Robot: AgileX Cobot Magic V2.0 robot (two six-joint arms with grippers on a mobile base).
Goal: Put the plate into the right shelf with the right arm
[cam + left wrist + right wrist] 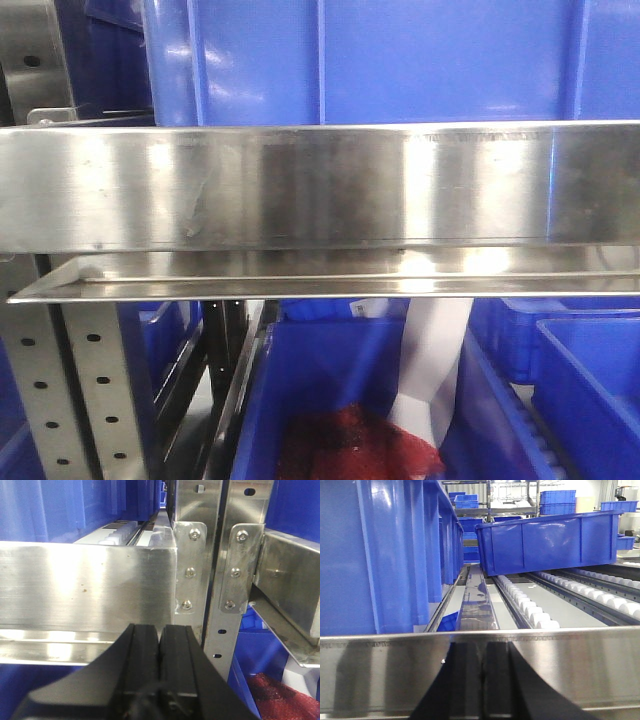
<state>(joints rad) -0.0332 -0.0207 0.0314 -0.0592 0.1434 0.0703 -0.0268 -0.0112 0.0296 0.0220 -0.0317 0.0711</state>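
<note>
The plate: we can't spot it in any of the three views, so no idea where it sits right now.

Closest to us in the left wrist view is the left gripper point(160, 647). Its black fingers point(142, 645) are pressed flat together with nothing between them, just in front of the shiny steel lip of the shelf point(85, 585).

In the right wrist view, the right gripper point(482, 680) is only a dark smear low against the same kind of steel lip point(580, 665), maybe just a reflection. We honestly can't tell how its fingers stand.

Behind that lip, a tall blue bin point(380, 555) stands on the left, contents hidden. A bit further back, a second blue bin point(550, 540) sits tilted on the white rollers point(530, 607), and its inside is hidden too.

From the front camera, another blue bin point(380, 60) sits on top of the shelf. On the level below, an open blue bin point(320, 370) holds some red mesh stuff point(350, 445) and a white strip point(430, 370).
</note>
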